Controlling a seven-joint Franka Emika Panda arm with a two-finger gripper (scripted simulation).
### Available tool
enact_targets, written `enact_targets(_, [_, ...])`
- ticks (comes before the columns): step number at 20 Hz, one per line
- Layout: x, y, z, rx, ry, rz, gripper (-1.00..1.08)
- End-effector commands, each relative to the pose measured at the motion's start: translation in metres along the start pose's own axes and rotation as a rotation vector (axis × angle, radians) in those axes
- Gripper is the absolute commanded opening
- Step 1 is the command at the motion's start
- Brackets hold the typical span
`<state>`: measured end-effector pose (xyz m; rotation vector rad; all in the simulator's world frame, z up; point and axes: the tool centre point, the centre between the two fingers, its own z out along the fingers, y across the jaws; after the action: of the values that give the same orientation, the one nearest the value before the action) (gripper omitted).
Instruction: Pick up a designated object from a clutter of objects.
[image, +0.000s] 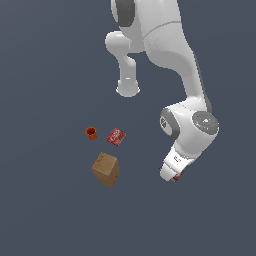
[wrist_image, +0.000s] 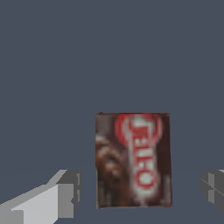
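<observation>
As you looked through wrist camera, gripper (wrist_image: 140, 192) stood spread, straddling dark brown flat rectangular box with red-and-white label (wrist_image: 133, 159); long axis ran across finger line.

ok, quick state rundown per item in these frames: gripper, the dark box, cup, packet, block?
gripper: open, fingers either side of the box, no contact visible
dark brown box: lying flat, label up, between the fingers, not gripped
orange cup: upright, opening up, standing apart
red packet: lying flat beside the cup
tan block: resting flat on its base
</observation>
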<state>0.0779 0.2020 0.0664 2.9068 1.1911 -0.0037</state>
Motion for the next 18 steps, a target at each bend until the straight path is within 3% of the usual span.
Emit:
enact_targets(1, [0.000, 0.000, 0.000, 0.000, 0.001, 0.000, 1.00])
enact_targets(17, [0.001, 0.000, 0.051, -0.001, 0.002, -0.004, 1.00])
enact_targets(18, [0.001, 0.000, 0.051, -0.001, 0.002, -0.004, -1.00])
